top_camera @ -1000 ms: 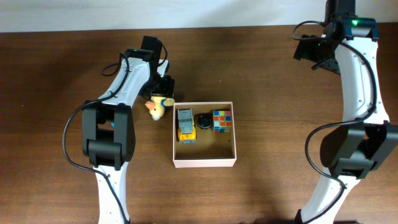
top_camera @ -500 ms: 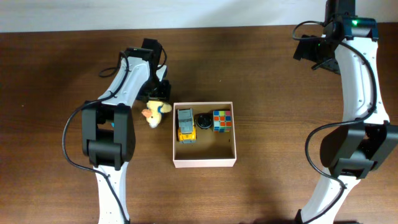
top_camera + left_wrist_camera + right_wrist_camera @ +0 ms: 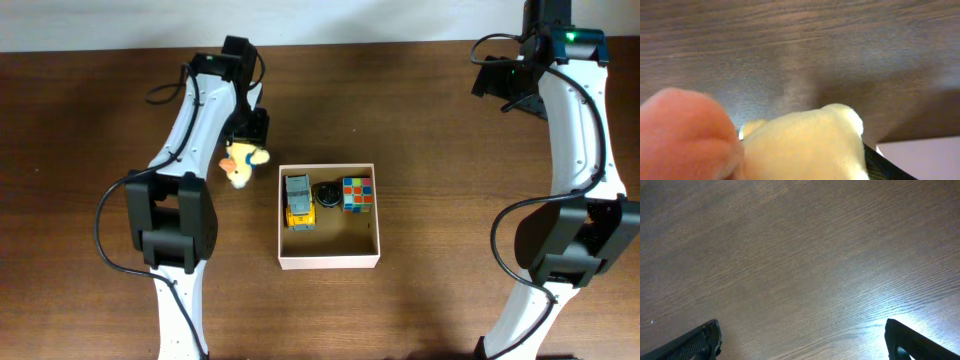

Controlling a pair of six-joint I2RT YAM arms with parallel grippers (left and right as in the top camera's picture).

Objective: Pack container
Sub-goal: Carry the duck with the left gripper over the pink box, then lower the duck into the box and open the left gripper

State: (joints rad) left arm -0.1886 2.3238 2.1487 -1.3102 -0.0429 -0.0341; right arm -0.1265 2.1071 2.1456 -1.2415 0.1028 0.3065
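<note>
On the dark wood tabletop (image 3: 440, 300), the container (image 3: 329, 263) sits at the middle, open side up. Your left arm (image 3: 200, 100) reaches over the wood just beyond its left wall. That arm's jaws are clamped on a plush duck (image 3: 237, 163), which hangs beside the container and apart from it. The duck is clear of the wood.

Your largest risk, as I judge it, is the container itself. Its walls look thin and light, so a duck carried across too low could catch the left wall and shove or tip the whole box. Next is the grip: soft plush gives under pressure, and I cannot see how much of it the jaws have, so it may swing or slip free over the tabletop. The left wrist view will not help you, since bare wood fills most of it.

Then there is the landing spot. A toy truck (image 3: 298, 201), a small black round thing (image 3: 326, 192) and a puzzle cube (image 3: 357, 193) line the far side of the floor. A release there could leave the duck perched on them or on the rim, while the near half is bare. The right arm (image 3: 575, 110) is well apart from all this, its jaws spread wide over bare wood.

The surface is brown, grained wood, with a soft glare in the right wrist view. A pale strip runs along its far edge, and nothing more of the room shows.
</note>
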